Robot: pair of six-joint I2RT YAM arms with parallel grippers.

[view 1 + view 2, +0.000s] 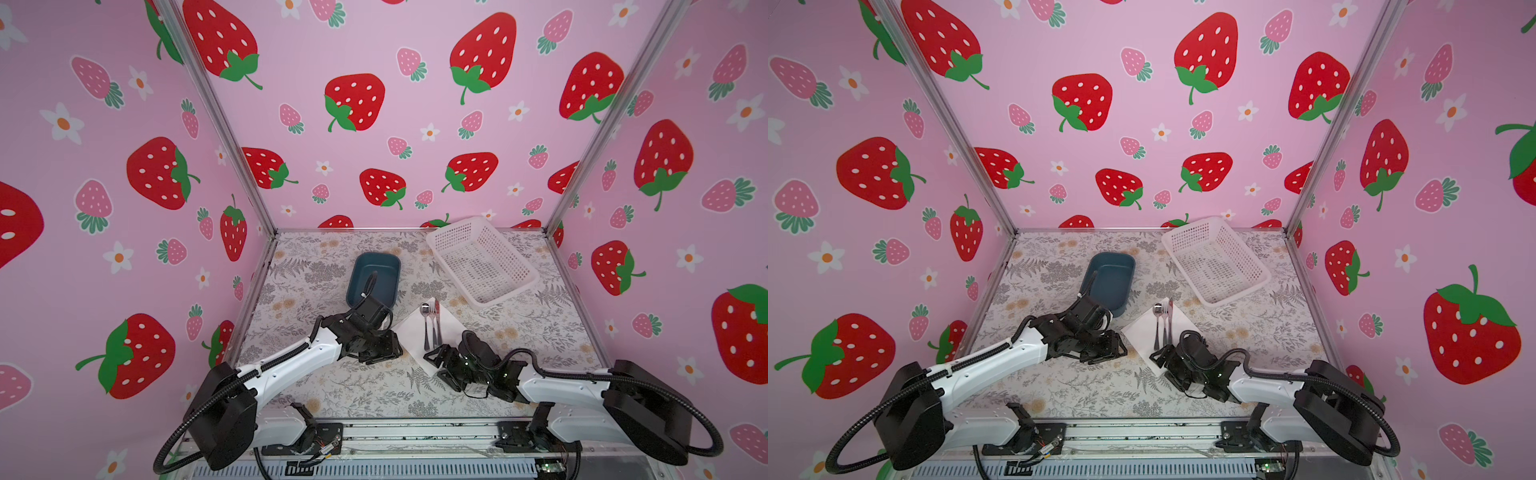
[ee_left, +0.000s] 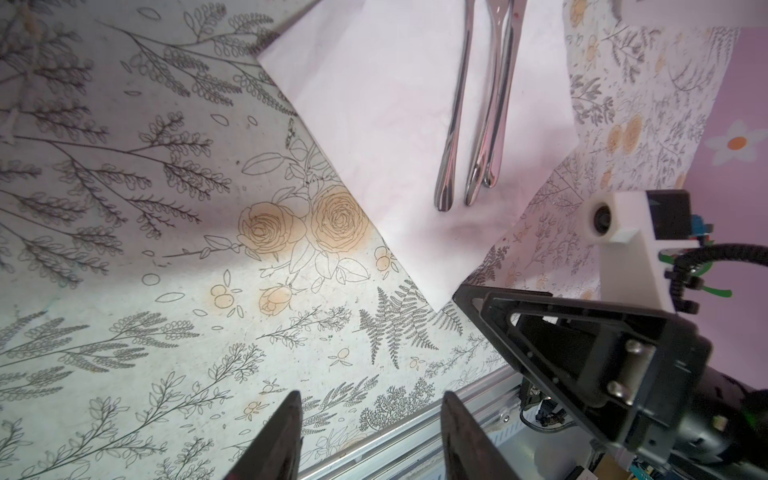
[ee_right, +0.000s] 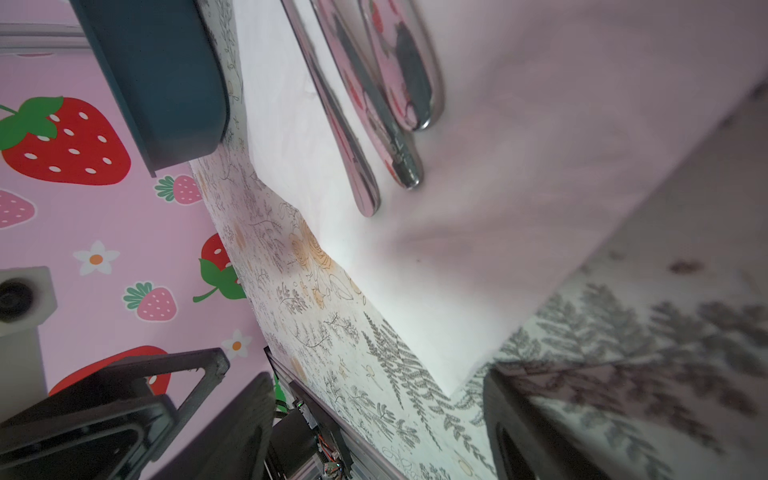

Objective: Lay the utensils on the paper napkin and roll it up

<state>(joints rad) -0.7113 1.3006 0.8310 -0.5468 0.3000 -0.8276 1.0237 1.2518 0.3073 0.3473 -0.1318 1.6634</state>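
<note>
Lying flat and unrolled on the floral counter (image 1: 332, 386), the paper napkin (image 1: 409, 334) is turned like a diamond, with one corner pointing toward the arm bases. The utensils (image 2: 478, 124) rest on the napkin side by side, roughly along the line from its near corner to its far corner, with their handle ends toward the near corner. In both top views the spoon (image 1: 426, 328) lies closest to the napkin's left corner, the fork (image 1: 433, 326) is in the middle, and the knife (image 1: 438, 322) is closest to the right corner, set slightly farther toward the far corner. In the left wrist view the fork and knife handles run close together, while the spoon handle lies a little apart. The left pincer (image 2: 373, 397) hovers over bare counter just beside the napkin's left corner, its jaws moderately apart and holding nothing. The right pincer (image 3: 374, 382) sits low at the napkin's near corner with its jaws wide, one finger on either side of that corner. Whether a finger touches the paper cannot be told. A blue tub (image 1: 374, 278) stands just beyond the napkin's far-left edge, with a strip of counter between them. A white basket (image 1: 482, 262) stands beyond the far-right edge, apart from the napkin.
</note>
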